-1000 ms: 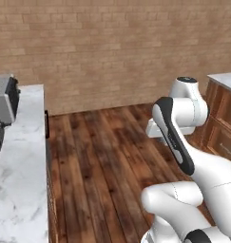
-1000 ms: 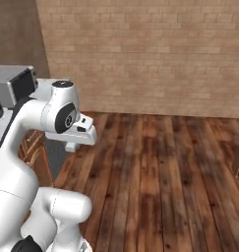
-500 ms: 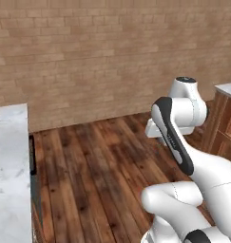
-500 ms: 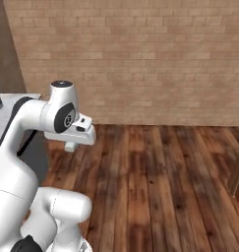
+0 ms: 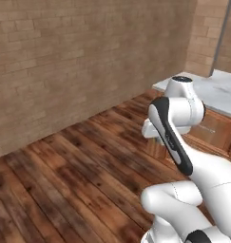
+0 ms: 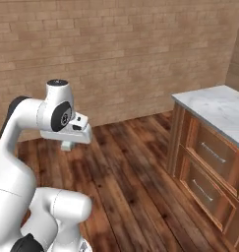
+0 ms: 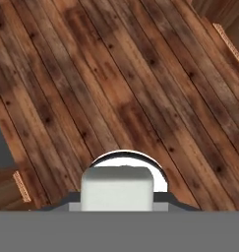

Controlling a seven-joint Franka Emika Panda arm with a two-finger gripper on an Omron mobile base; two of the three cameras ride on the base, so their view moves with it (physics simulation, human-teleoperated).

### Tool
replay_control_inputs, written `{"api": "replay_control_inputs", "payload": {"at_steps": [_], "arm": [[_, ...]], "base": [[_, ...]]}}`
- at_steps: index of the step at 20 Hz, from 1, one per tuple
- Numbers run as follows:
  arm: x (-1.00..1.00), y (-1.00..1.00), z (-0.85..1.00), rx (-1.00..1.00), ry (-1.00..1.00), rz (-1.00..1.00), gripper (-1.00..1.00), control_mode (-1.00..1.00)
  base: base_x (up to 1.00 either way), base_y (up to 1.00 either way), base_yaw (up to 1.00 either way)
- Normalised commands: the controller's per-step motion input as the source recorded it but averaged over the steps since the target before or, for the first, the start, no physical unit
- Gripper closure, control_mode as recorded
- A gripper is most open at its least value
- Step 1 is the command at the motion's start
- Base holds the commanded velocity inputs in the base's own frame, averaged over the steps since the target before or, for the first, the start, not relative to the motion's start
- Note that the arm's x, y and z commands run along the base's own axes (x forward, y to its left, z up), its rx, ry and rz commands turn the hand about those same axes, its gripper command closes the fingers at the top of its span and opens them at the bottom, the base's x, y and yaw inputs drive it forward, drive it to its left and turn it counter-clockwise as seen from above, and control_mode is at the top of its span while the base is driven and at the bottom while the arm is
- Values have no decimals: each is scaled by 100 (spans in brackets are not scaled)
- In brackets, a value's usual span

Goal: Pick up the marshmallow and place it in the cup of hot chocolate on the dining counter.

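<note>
the whole scene has shifted across both base views since a second ago: the marble surface and dark appliance once seen at the left are gone from the picture, and a marble-topped wooden cabinet [image 6: 209, 147] is now seen at the right. this is read as the base turning, not as any thing being moved. the arm [image 5: 171, 123] is held folded above the wooden floor [image 6: 135, 187], unchanged in pose.

for the task this is judged to mean that travel is under way and the pick is not yet begun. neither the marshmallow nor the cup of hot chocolate can be placed from these pictures, and where they lie cannot be told.

counted: one arm, one cabinet with two drawer fronts, two brick walls [image 5: 64, 61]. whether the tool is open or closed cannot be told.
</note>
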Motion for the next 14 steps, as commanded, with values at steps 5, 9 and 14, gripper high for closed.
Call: {"api": "replay_control_inputs", "payload": {"at_steps": [5,9,14], "arm": [[0,0,0,0,0,0,100,100],[0,0,0,0,0,0,100,100],[0,0,0,0,0,0,100,100]], "base": [[100,13,-31],[100,49,-18],[100,46,-19]]}}
